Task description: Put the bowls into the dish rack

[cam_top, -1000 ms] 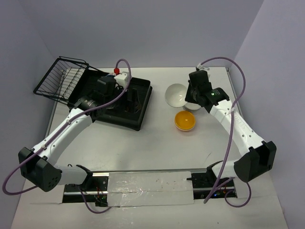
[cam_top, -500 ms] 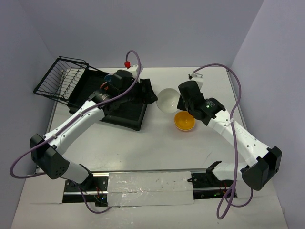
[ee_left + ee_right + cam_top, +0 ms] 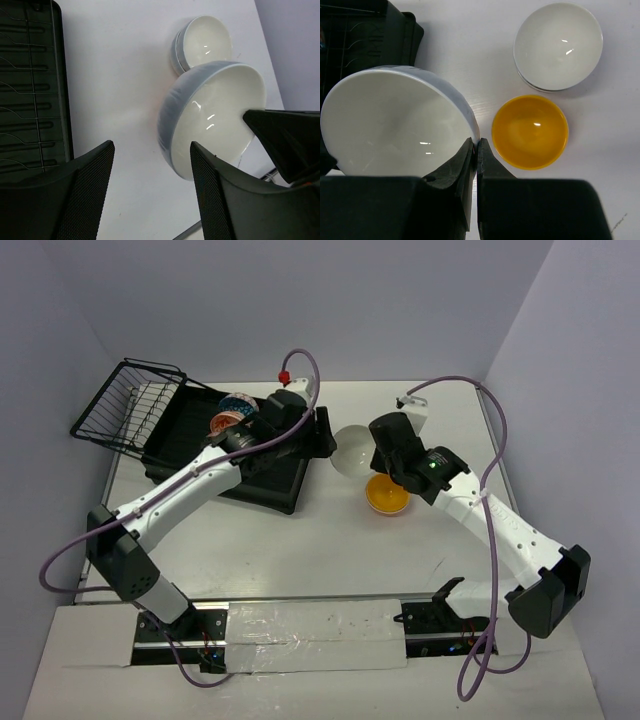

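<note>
My right gripper (image 3: 372, 445) is shut on the rim of a white bowl (image 3: 349, 450) and holds it tilted above the table, just right of the dish rack (image 3: 262, 490). The pinch on the rim shows in the right wrist view (image 3: 475, 144). My left gripper (image 3: 325, 435) is open and empty at the rack's right edge, facing this bowl (image 3: 215, 120), which lies just beyond its fingers (image 3: 85, 195). A yellow bowl (image 3: 530, 131) and a stack of white bowls (image 3: 557, 45) sit on the table. A patterned bowl (image 3: 236, 403) and an orange one (image 3: 222, 424) stand in the rack.
The black wire basket (image 3: 128, 408) juts off the rack's far left end. The rack's ribbed floor and wires show in the left wrist view (image 3: 30, 85). Grey walls close the table at the back and both sides.
My right gripper has carried the white bowl left from the bowl stack toward the rack. My left arm has swung right from over the rack to its right edge, uncovering the bowls in it.
</note>
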Controlling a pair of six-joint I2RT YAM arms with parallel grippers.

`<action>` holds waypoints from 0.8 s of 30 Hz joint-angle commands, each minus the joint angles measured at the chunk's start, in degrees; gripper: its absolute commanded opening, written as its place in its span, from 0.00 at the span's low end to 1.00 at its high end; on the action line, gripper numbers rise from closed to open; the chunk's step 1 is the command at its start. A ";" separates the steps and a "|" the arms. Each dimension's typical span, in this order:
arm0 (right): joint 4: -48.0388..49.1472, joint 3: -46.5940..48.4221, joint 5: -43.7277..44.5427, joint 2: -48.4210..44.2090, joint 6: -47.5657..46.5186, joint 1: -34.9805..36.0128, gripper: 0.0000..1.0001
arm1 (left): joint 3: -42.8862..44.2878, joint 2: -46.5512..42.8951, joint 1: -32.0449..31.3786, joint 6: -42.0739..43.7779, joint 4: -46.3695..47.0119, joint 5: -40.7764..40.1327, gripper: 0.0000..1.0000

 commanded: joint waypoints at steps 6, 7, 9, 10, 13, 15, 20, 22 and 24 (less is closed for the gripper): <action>1.23 3.28 4.29 0.14 2.64 1.26 0.00 | 6.36 4.83 -2.88 1.17 -1.27 -6.73 0.57; 1.05 3.37 4.55 0.32 2.64 1.35 0.00 | 6.36 5.01 -2.97 1.17 -1.09 -6.56 0.56; 0.96 3.37 4.99 0.50 2.99 1.52 0.00 | 6.18 5.62 -3.23 1.17 -0.56 -6.82 0.54; 0.88 3.37 5.08 0.76 3.17 1.70 0.00 | 5.92 5.89 -3.32 1.17 -0.47 -6.82 0.52; 0.44 3.46 5.70 1.02 3.78 1.96 0.00 | 6.09 7.21 -3.49 0.82 -0.91 -7.00 0.47; 0.43 3.37 5.79 1.11 3.70 2.05 0.00 | 6.18 7.91 -3.58 0.82 -0.91 -7.00 0.45; 0.26 3.63 6.05 1.64 3.70 2.58 0.00 | 6.97 8.97 -4.02 0.55 -1.18 -7.26 0.34; 0.44 3.55 6.05 1.73 3.79 2.67 0.00 | 6.97 9.23 -4.11 0.55 -1.26 -7.70 0.29; 0.87 3.46 5.96 1.73 3.44 2.84 0.00 | 7.06 9.23 -4.20 0.38 -1.26 -8.14 0.19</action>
